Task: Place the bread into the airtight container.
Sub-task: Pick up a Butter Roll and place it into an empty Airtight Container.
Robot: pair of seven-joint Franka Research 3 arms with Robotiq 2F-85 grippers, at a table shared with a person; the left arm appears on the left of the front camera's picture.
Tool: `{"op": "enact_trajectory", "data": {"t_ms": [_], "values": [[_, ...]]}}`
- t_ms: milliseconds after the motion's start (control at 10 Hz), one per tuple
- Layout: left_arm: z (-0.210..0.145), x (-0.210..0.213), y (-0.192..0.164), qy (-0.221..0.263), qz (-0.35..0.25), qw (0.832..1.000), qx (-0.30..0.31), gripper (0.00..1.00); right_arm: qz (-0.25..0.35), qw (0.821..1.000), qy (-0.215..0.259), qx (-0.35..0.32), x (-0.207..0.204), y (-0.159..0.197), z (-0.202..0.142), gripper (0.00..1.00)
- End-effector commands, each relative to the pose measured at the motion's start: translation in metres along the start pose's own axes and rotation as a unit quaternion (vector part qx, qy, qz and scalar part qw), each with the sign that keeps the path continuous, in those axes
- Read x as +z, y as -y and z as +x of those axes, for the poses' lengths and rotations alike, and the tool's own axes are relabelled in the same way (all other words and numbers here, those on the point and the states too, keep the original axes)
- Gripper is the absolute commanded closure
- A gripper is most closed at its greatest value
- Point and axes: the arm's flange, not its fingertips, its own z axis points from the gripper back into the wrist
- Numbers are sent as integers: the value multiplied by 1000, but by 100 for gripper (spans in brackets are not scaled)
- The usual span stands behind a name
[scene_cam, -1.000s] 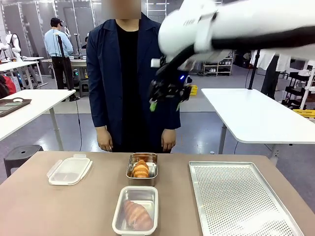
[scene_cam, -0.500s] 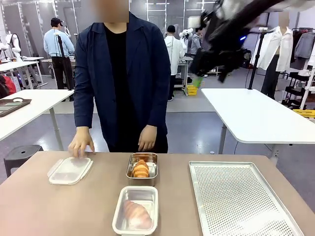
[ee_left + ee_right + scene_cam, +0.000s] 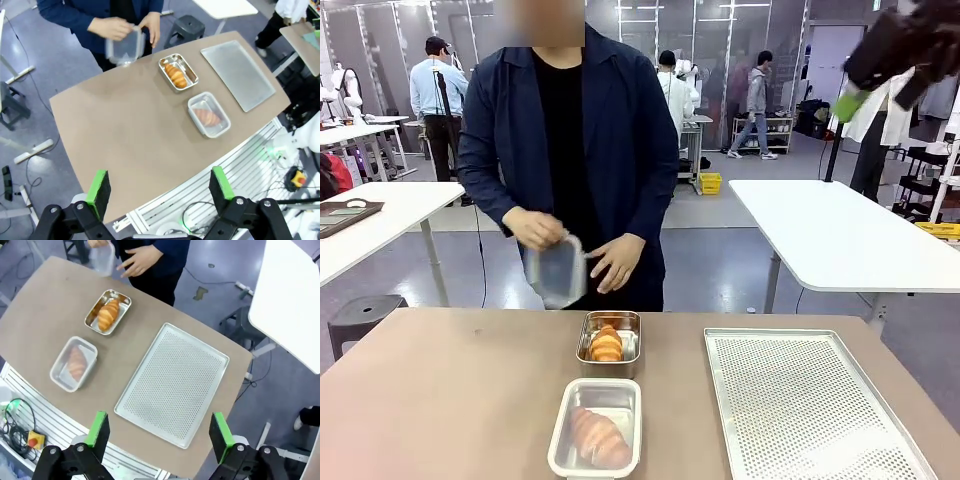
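This was a robotics lab in an open hall. White worktables (image 3: 840, 235) stood at three and nine o'clock on grey floor, another robot arm (image 3: 345, 90) rose at ten o'clock, and people (image 3: 438, 100) worked near glass partitions (image 3: 720, 60) at twelve o'clock.
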Motion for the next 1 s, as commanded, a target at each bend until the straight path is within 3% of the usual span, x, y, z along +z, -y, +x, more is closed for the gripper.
{"op": "enact_trajectory", "data": {"t_ms": [0,500,900], "values": [[2,2,2,3,-5,1000,-3,0,-19,1000,-3,7,16,15,-25,0],[2,2,2,3,-5,1000,-3,0,40,998,-52,-19,9,72,-55,0],[2,2,2,3,-5,1000,-3,0,19,998,-44,-26,11,67,-54,0]]}}
